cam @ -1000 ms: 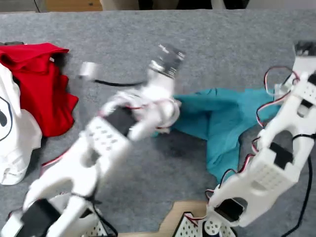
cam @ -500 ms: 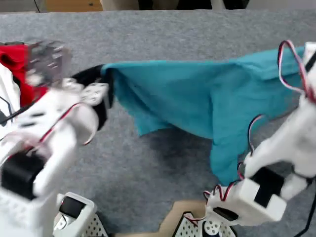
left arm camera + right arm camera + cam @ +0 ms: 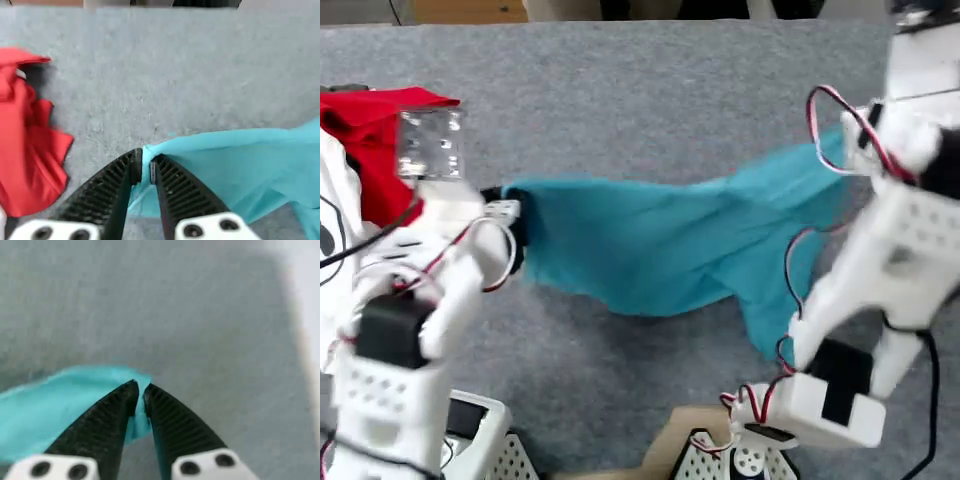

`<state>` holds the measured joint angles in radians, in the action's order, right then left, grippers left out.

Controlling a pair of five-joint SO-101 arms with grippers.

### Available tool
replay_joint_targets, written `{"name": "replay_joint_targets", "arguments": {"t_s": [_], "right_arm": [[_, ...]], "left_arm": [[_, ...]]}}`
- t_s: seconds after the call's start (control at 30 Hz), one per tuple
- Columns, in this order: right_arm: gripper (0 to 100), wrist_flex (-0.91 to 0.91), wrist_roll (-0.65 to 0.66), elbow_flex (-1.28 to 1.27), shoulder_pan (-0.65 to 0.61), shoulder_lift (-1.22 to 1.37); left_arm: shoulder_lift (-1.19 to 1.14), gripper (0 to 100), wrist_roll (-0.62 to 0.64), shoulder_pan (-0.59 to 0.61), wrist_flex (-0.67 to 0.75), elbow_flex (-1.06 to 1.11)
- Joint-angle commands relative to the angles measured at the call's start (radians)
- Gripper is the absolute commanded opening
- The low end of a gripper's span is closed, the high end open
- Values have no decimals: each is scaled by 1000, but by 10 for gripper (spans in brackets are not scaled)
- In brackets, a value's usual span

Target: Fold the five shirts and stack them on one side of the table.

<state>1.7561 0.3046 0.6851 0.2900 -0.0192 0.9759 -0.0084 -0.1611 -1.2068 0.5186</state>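
- One grey, felt-like bench (image 3: 650, 90) fills the high view edge to edge. A wood-coloured strip (image 3: 470, 10) runs behind its far edge, with dark gaps further along; that's all of the room you can see.
- One tan board (image 3: 692, 420) sits at the near edge, between the two arm bases.
- Two white arms: left arm (image 3: 400, 330) on the red-shirt side, right arm (image 3: 890, 260) on the opposite side. Both have loose red, white and black wires.
- Three shirts in sight: one teal, one red, one white.
- Teal shirt (image 3: 670, 250): stretched across the middle of the bench between the two claws, sagging along its lower edge. One flap hangs toward the near edge beside the right arm. Can't tell how much of the cloth touches the bench.
- Left claw (image 3: 145, 162): clenched on a corner of the teal shirt, cloth pinched between the black ribbed fingers (image 3: 117, 180). In the high view it sits just beside the red shirt.
- Right claw (image 3: 140, 390): clenched on the other end of the teal shirt, with a fold of cloth caught at the fingertips and bare grey bench beyond it.
- Red shirt (image 3: 370, 130): crumpled at the far left corner of the bench, not held.
- White shirt (image 3: 335, 230): bunched at the left edge, nearer than the red one and touching it, with a dark print on it. The left arm partly covers it.
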Motion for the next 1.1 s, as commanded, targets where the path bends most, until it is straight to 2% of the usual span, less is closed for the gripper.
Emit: {"name": "replay_joint_targets", "arguments": {"t_s": [0.0, 0.17, 0.27, 0.4, 0.5, 0.57, 0.63, 0.73, 0.8, 0.9, 1.0, 1.07], "right_arm": [[19, -75, 9, -157, -15, 48], [19, -215, 9, -305, -16, 206], [19, -315, 9, -326, -44, 338], [23, -459, 11, -305, -104, 533], [23, -634, 2, -268, -151, 690], [23, -684, -9, -208, -171, 768], [23, -592, -12, -85, -160, 773], [23, -589, -75, -16, -116, 823], [38, -577, -91, 16, -110, 851], [135, -526, -95, 67, -113, 863], [231, -514, -63, 73, -114, 860], [241, -486, -40, 77, -119, 848]], "left_arm": [[12, 19, -6, 6, 222, 212], [-8, 19, -6, 8, 606, 509], [-99, 19, -3, 28, 796, 598], [-335, 19, 6, 130, 1023, 571], [-562, 19, 97, 229, 1132, 453], [-727, 19, 192, 249, 1135, 330], [-888, 19, 267, 249, 1135, 212], [-1072, 19, 305, 238, 1062, 55], [-1096, 19, 305, 247, 922, -38], [-1107, 19, 305, 244, 769, -129], [-1109, 19, 305, 244, 778, -123], [-1109, 19, 305, 244, 801, -112]]}}
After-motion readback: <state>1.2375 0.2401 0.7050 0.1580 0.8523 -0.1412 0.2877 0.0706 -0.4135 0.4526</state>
